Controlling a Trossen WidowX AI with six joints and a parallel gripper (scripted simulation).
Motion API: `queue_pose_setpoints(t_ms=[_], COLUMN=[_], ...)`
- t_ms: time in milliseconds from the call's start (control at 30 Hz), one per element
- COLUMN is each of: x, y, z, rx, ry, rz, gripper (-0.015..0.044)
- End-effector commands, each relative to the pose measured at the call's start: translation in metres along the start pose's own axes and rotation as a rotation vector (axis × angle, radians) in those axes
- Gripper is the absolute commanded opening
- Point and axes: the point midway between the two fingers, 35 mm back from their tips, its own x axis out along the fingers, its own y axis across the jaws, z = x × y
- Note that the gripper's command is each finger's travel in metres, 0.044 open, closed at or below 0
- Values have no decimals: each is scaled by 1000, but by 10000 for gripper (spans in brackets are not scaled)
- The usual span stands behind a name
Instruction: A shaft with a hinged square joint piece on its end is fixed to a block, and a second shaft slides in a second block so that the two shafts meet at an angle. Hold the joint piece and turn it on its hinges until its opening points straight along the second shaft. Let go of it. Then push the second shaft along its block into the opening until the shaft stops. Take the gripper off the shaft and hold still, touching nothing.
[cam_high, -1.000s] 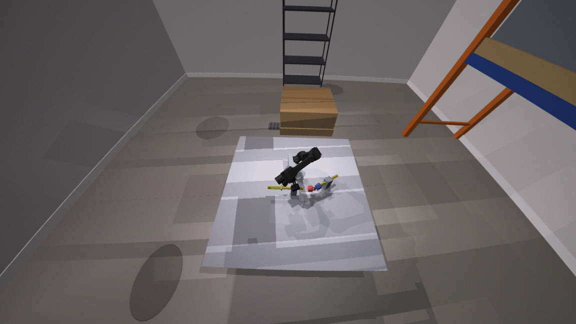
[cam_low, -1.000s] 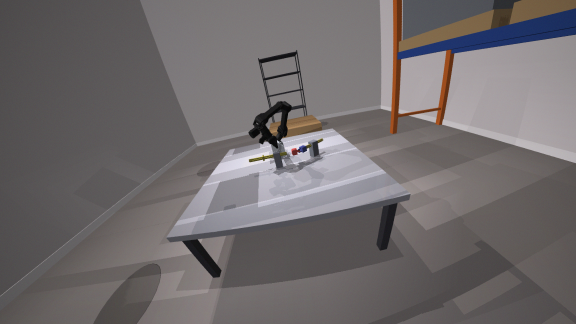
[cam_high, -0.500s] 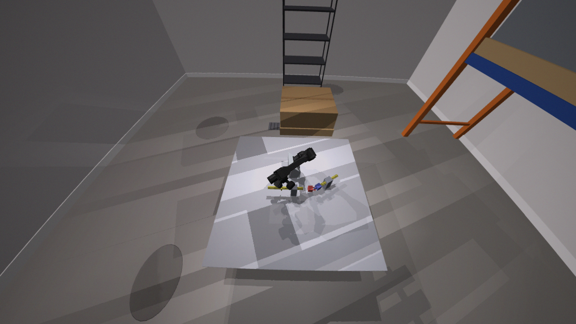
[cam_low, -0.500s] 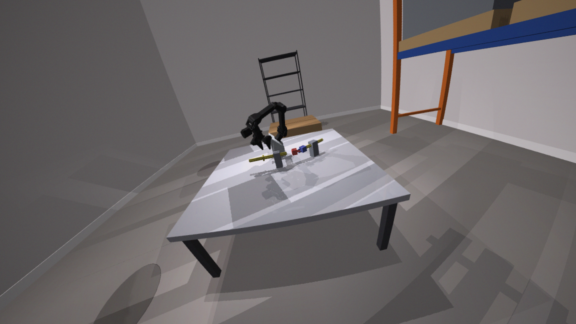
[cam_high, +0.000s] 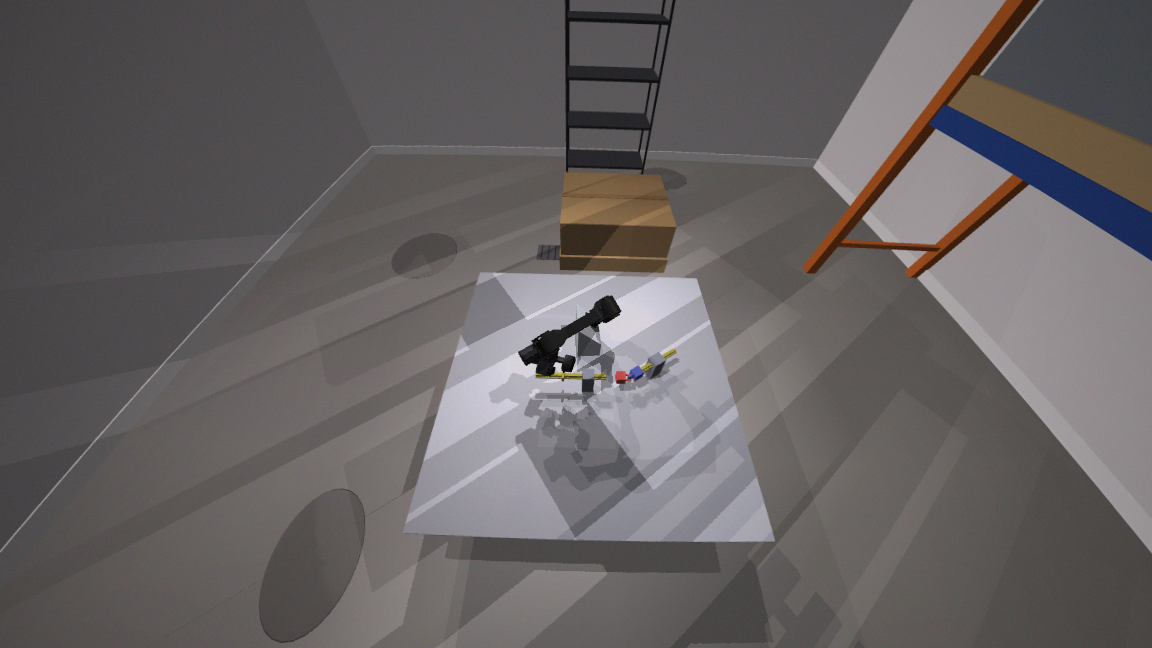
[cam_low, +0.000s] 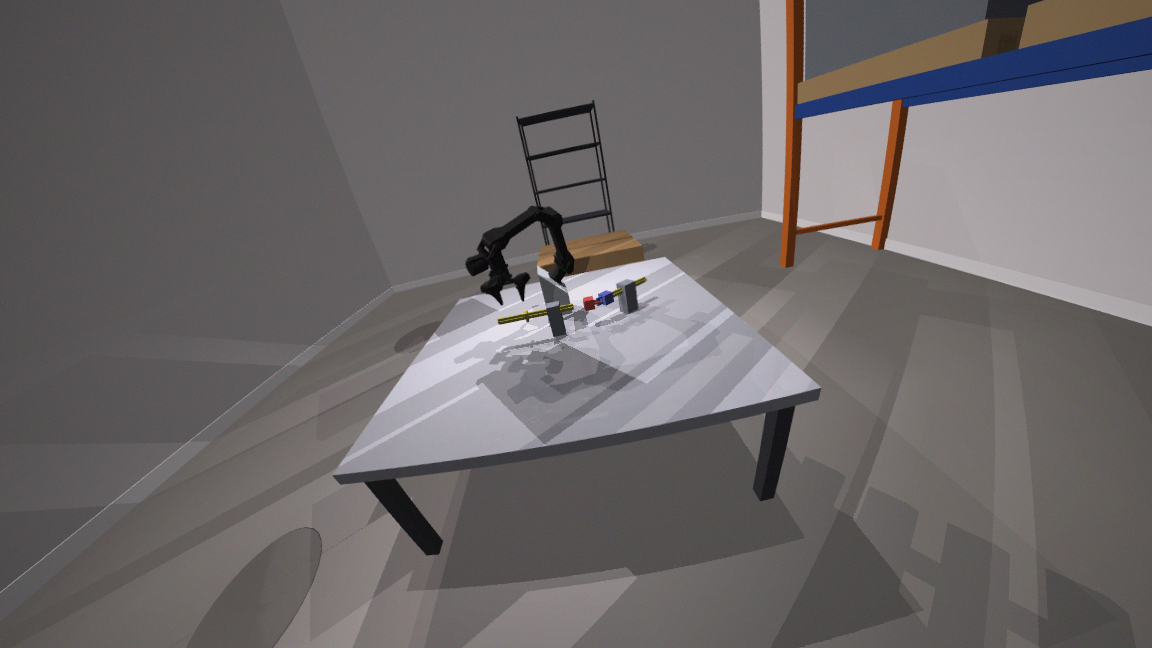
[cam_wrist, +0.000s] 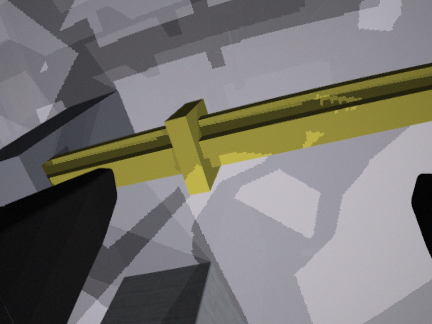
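Note:
The second shaft (cam_high: 576, 376) (cam_low: 538, 313) (cam_wrist: 280, 135) is yellow, with a small crossbar (cam_wrist: 186, 150), and runs through the grey second block (cam_high: 588, 382) (cam_low: 556, 320) (cam_wrist: 100, 125). A gap separates its right end from the red joint piece (cam_high: 621, 376) (cam_low: 588, 303). Behind that, a blue hinge part (cam_high: 636, 372) (cam_low: 605, 298) sits on the first shaft (cam_high: 670, 353) (cam_low: 642, 280), fixed in the first block (cam_high: 656, 365) (cam_low: 627, 298). The red opening is too small to judge in the top and exterior views. My gripper (cam_high: 557, 367) (cam_low: 511, 299) is open and empty, above the shaft's outer part, not touching it.
The white table (cam_high: 483, 491) (cam_low: 418, 435) carries both blocks. A grey upright piece (cam_high: 587, 342) (cam_wrist: 155, 300) stands beside the second block, near the arm's base. A cardboard box (cam_high: 616, 201) and a black shelf rack (cam_high: 608, 120) stand behind the table.

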Motion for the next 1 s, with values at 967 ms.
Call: queue_pose_setpoints(t_ms=[967], x=[19], y=[-48], z=[10], rx=[248], ry=[-14], rz=[-90], gripper=[440])
